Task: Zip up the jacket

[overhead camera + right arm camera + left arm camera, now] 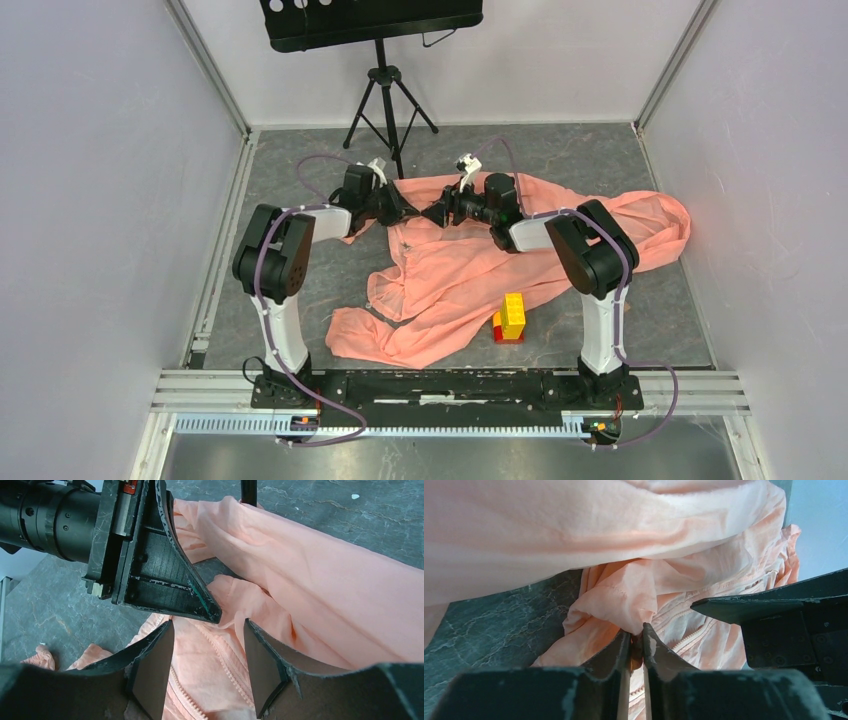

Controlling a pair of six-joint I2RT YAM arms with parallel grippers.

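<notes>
One grey marbled table (600,150) carries one crumpled salmon-pink jacket of thin fabric (470,270), spread from centre to far right. Two grippers meet at its far edge: the left gripper (636,630) pinches a fabric fold between narrow jaws, and the right gripper (207,650) stands wide, straddling the pale zipper teeth (225,660) ungripped. One yellow-and-red toy block stack (510,318) sits nearby. The step looks like locating the zipper ends; next calls for finding the slider, which is not visible

The jacket (470,270) is thin, matt, softly creased cloth; the table (600,160) looks like smooth grey marbled stone.
</notes>
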